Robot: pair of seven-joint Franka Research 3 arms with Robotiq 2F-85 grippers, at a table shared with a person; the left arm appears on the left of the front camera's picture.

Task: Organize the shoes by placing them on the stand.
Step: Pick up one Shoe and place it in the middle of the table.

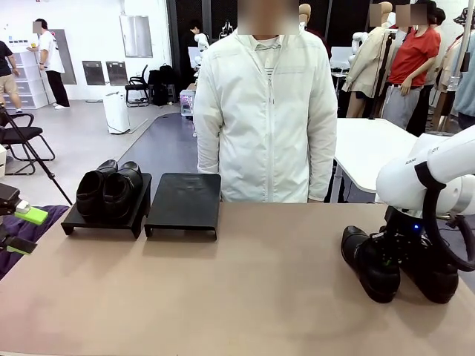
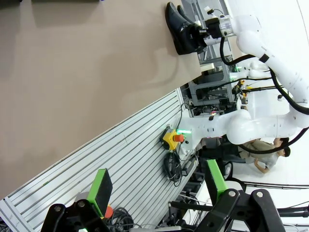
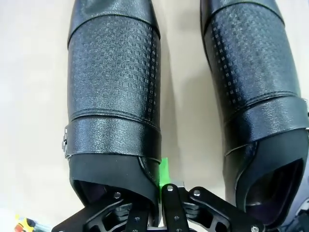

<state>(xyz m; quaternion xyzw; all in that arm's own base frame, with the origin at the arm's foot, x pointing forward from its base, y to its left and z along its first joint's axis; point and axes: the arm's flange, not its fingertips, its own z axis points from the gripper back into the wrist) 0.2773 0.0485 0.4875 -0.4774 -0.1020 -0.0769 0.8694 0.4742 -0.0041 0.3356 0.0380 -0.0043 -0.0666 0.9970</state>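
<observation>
Two of the shoes point(image 1: 110, 191) sit side by side on the left tray point(image 1: 100, 222) of the stand, upper left of the desk point(image 1: 245, 289), with the right tray point(image 1: 184, 204) just beside it. The other two shoes point(image 1: 371, 263) lie at the lower right. The right gripper point(image 1: 391, 251) is down on them and clenched on a collar. In its wrist view that's the left shoe point(image 3: 116, 87), with a green pad point(image 3: 164, 169) against its inner side. The left gripper point(image 1: 24, 230) hangs at the left edge, released, fingers wide apart. A person point(image 1: 267, 111) in a white jacket stands behind the stand.
</observation>
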